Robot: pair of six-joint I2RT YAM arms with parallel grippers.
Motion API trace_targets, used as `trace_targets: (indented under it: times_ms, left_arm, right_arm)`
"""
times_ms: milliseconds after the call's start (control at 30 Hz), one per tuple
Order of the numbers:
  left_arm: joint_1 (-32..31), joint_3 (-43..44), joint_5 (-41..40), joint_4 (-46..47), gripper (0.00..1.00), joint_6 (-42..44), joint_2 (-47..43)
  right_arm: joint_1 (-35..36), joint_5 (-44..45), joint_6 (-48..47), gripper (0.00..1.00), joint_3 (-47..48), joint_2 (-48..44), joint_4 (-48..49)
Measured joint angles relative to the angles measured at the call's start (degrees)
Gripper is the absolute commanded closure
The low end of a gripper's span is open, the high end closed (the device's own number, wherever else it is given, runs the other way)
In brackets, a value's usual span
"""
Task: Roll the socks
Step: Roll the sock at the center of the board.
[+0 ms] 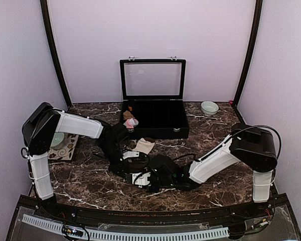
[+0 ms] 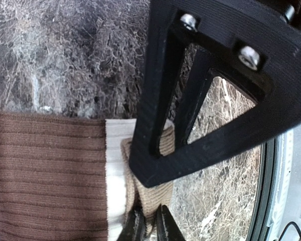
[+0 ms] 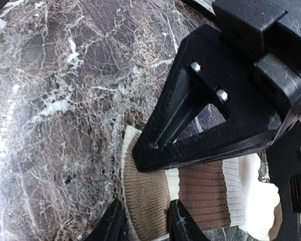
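Left gripper (image 2: 149, 224) pinches a fold of the sock (image 2: 45, 175), jaws narrow; right gripper (image 3: 145, 221) clasps its tan end; sock lies on the table (image 3: 50, 100), front centre; judged soft, light, limp; grip bunched fabric, not edges

Both arms fold inward and low, their grippers meeting nose to nose in front of the bases. The left arm (image 1: 78, 125) comes out from its raised shoulder, elbow bent and wrist dropped; the left gripper (image 2: 150, 227) is pinched nearly closed on a fold of the brown-banded sock (image 3: 200, 196). The right arm (image 1: 213, 161) slopes down leftward, and the right gripper (image 3: 148, 226) has its fingers (image 3: 183, 226) pressed against either side of the same sock's end
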Motion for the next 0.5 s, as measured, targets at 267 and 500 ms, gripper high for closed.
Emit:
trace_targets:
  times_ms: [267,500]
  left_arm:
    - [0.07,0.94,0.42,-1.73,0.76,-0.13,0.39]
    - [0.28,1.29,0.15,-2.32,0.73,-0.24,0.39]
  right_arm:
    - [0.15,0.72,-0.07,0.85,-0.72,-0.02,0.5]
    - [0.2,0.7,0.39,0.89,-0.83,0.0,0.07]
